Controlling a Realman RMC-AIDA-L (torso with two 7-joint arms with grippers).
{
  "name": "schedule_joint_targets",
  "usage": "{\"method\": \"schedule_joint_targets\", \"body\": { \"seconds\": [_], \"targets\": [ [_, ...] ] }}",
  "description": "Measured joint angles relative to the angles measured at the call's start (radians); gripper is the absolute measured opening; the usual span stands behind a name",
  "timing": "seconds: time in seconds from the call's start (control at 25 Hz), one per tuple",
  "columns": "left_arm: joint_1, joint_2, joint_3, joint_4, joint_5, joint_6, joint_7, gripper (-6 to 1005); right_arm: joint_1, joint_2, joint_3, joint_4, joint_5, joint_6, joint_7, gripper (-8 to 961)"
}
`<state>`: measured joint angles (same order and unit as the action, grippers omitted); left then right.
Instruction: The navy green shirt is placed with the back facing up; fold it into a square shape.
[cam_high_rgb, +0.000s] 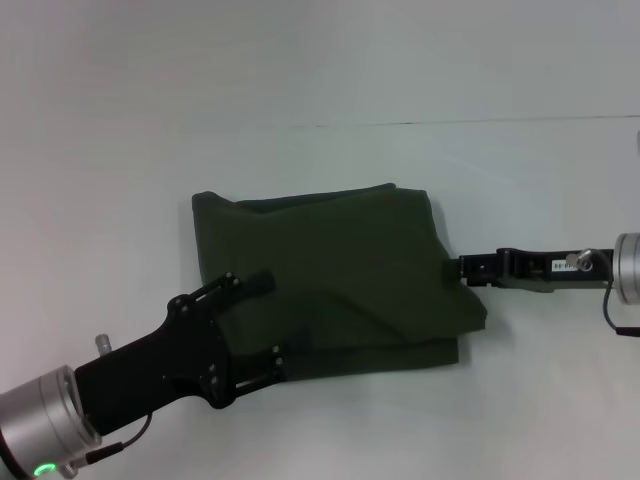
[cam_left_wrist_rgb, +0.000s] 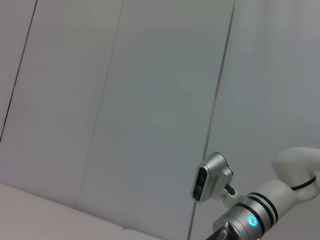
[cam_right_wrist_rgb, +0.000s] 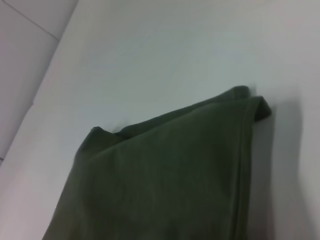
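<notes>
The navy green shirt (cam_high_rgb: 340, 280) lies folded into a rough rectangle in the middle of the white table, with doubled layers along its near edge. In the right wrist view the shirt (cam_right_wrist_rgb: 170, 185) fills the lower part, one folded corner pointing away. My left gripper (cam_high_rgb: 275, 322) is open over the shirt's near left corner, its black fingers spread wide apart above the cloth. My right gripper (cam_high_rgb: 465, 269) reaches in slanting down from the right, its tip touching the shirt's right edge.
White table (cam_high_rgb: 320, 430) surrounds the shirt on all sides, and a thin seam (cam_high_rgb: 400, 124) crosses it behind the shirt. The left wrist view shows only pale wall panels and a grey arm segment with a blue light (cam_left_wrist_rgb: 252, 220).
</notes>
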<state>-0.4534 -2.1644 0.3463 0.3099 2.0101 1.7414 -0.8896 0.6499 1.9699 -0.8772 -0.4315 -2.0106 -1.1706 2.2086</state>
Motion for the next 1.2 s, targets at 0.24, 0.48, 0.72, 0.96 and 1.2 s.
{"method": "schedule_joint_targets", "body": {
  "seconds": [0.24,0.48,0.72,0.96,1.2],
  "targets": [
    [-0.003,0.0,0.0,0.0,-0.001,-0.012,0.0,826,0.009,0.019,0.005,0.016,0.007,0.018,-0.002,558],
    [-0.004,0.0,-0.001,0.0,-0.015,-0.025,0.0,826,0.01,0.038,0.033,0.019,0.008,0.021,-0.006,521],
    [-0.003,0.001,-0.001,0.0,-0.017,-0.034,0.0,827,0.02,0.043,0.034,0.036,0.009,0.023,-0.009,438],
    [-0.003,0.002,-0.001,0.002,-0.026,-0.038,0.0,827,0.013,0.049,0.036,0.033,0.009,0.04,-0.025,263],
    [0.0,0.002,-0.001,0.004,-0.041,-0.038,0.0,826,0.003,0.048,0.06,0.034,0.01,0.037,-0.052,56]
  ]
}}
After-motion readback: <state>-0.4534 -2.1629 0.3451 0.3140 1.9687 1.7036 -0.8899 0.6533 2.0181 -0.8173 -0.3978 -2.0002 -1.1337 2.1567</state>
